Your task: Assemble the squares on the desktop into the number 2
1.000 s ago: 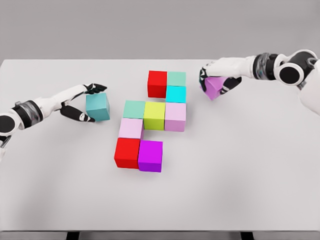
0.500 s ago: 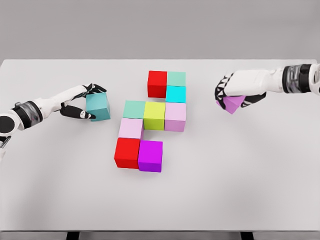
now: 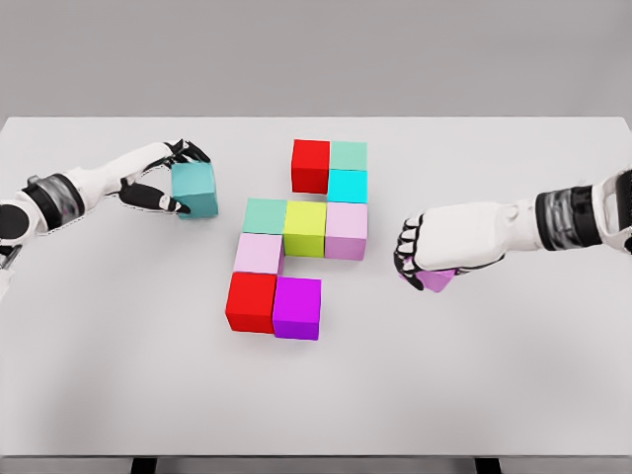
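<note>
Several coloured cubes sit joined in the middle of the white table [image 3: 118, 375]: a red cube [image 3: 310, 165] and a mint cube [image 3: 348, 155] at the top, a cyan cube [image 3: 347, 186] below, then a green cube [image 3: 264, 216], a yellow cube [image 3: 305, 228] and a pale pink cube [image 3: 346, 230], a pale pink cube [image 3: 259, 254], and a red cube [image 3: 251, 301] beside a magenta cube [image 3: 297, 308]. My left hand [image 3: 170, 178] is shut on a teal cube [image 3: 194, 190] left of the group. My right hand [image 3: 420, 254] is shut on a violet cube [image 3: 435, 279], mostly hidden, right of the magenta cube.
The table's far edge runs along the top and its near edge along the bottom of the head view. A grey wall stands behind.
My right hand has carried the violet cube from the upper right toward me and leftward, down beside the group's lower rows. My left hand has lifted the teal cube slightly up and away.
</note>
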